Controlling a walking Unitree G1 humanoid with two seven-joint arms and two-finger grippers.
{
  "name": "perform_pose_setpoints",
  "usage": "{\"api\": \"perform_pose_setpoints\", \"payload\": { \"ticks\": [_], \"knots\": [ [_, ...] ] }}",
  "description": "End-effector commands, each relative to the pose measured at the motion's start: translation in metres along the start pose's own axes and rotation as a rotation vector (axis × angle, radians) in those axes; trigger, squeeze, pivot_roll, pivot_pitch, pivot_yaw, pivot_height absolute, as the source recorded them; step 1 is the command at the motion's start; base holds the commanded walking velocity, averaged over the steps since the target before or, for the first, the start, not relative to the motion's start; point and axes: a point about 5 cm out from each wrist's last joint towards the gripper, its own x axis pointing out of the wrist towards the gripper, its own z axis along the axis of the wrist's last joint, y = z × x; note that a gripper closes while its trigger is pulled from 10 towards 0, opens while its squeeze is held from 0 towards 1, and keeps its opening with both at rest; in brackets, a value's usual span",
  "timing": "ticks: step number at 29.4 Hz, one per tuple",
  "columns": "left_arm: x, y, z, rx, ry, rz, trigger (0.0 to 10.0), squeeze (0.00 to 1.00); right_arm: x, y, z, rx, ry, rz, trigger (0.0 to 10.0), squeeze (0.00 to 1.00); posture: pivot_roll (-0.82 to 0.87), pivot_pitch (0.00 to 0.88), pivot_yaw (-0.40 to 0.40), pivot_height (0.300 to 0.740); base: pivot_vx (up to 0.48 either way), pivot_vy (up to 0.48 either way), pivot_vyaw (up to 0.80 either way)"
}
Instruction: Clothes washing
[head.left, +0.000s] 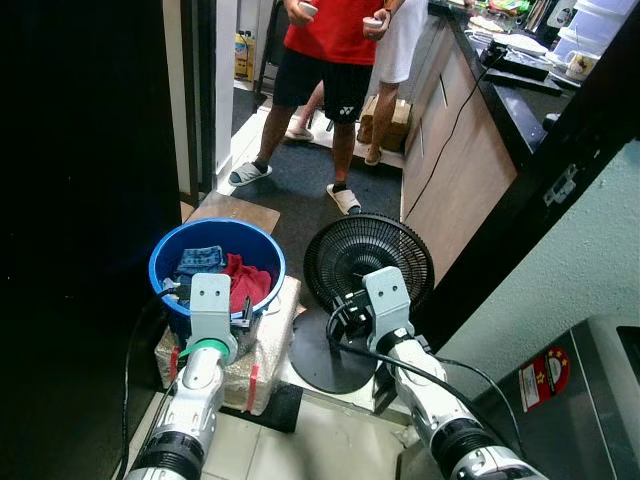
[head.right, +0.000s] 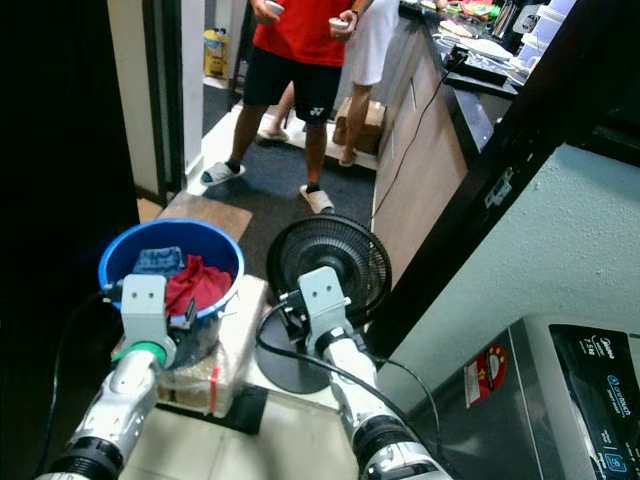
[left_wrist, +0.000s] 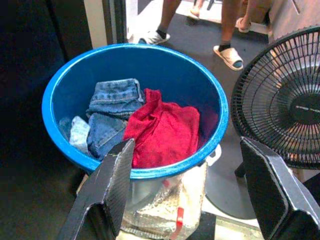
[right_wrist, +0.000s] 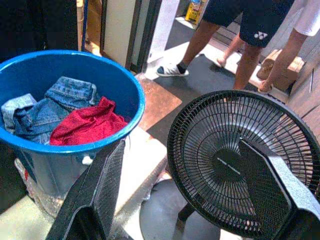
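Reaching for laundry, nothing held yet.
Left gripper (left_wrist: 187, 192) wide open, empty, just short of blue tub (left_wrist: 60, 85) w/ red garment (left_wrist: 162, 130) + jeans (left_wrist: 112, 100); right gripper (right_wrist: 192, 192) open, empty, near fan (right_wrist: 240, 160). Risk: right fingers snagging fan grille, tub tipping off wrapped box (head.left: 262, 352).

At the top of the frame the picture's edge cut off two people (head.left: 335, 60) above the chest. My left wrist block (head.left: 210, 300) hid the blue tub's (head.left: 165, 265) near rim.
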Motion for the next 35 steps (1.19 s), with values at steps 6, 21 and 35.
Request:
{"api": "perform_pose_setpoints", "payload": {
  "ticks": [6, 21, 35],
  "knots": [
    [0.002, 0.000, 0.002, -0.001, 0.007, -0.009, 10.0, 0.00, 0.000, -0.002, 0.001, 0.018, -0.002, -0.018, 10.0, 0.00, 0.17, 0.000, -0.123, 0.740, 0.000, 0.000, 0.00],
    [0.001, 0.001, 0.002, 0.006, 0.005, -0.019, 10.0, 0.00, 0.001, -0.012, 0.003, 0.053, -0.002, -0.078, 10.0, 0.00, 0.15, 0.000, -0.092, 0.740, 0.000, 0.000, 0.00],
    [-0.001, 0.010, -0.014, 0.241, 0.063, -0.195, 10.0, 0.00, -0.036, -0.040, -0.041, 0.153, 0.125, -0.321, 10.0, 0.00, 0.06, 0.000, 0.105, 0.740, 0.000, 0.000, 0.00]
  ]
}}
